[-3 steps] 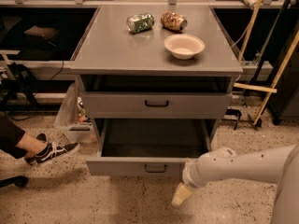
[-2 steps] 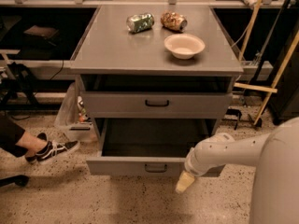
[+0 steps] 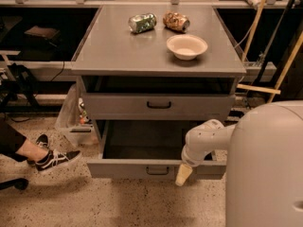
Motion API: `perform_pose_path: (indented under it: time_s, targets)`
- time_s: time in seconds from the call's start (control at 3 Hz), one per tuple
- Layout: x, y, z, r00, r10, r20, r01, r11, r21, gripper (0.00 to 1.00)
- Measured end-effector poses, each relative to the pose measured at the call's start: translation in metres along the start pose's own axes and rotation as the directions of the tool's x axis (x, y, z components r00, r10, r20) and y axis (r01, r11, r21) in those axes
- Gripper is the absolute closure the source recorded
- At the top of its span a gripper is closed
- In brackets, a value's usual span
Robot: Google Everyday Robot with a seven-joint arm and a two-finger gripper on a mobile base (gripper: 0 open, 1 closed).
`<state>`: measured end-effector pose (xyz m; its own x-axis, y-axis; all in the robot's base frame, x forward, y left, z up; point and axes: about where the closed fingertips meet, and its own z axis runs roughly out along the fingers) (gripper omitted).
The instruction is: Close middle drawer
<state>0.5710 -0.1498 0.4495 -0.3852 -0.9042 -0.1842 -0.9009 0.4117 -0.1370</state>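
Observation:
The middle drawer [image 3: 124, 168] is pulled well out at the bottom of the grey cabinet. Its flat grey floor [image 3: 142, 138] is bare and shadowed, and a small dark bar handle [image 3: 157, 170] sits on its narrow front panel. My gripper [image 3: 182, 175], cream-tipped on a white arm [image 3: 206, 138], hangs at the right part of that front panel, just right of the handle. It points down toward the floor. Above it, a similar grey drawer [image 3: 158, 105] shows a taller flat face with a dark handle.
On the cabinet top lie a green can [image 3: 142, 22], a brown crumpled can [image 3: 176, 21] and a white bowl [image 3: 186, 46]. A person's foot in a black sneaker [image 3: 54, 158] is at the left, near a plastic bag [image 3: 71, 117]. Wooden poles [image 3: 258, 18] lean at the right.
My arm has swung left and nearer, bringing the gripper up to the drawer's front panel. My white body now fills the lower right. The drawer looks equally far out.

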Motion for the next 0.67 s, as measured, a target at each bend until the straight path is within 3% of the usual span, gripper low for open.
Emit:
perform_pose_path:
  time_s: [0.33,0.67]
  targets:
    - [-0.003,0.011,-0.022,1.0,-0.022,0.007,0.022,0.9989,0.042,0.0]
    - [0.013,0.045,-0.056,1.0,-0.022,-0.009,0.023,0.9971,0.072,0.0]
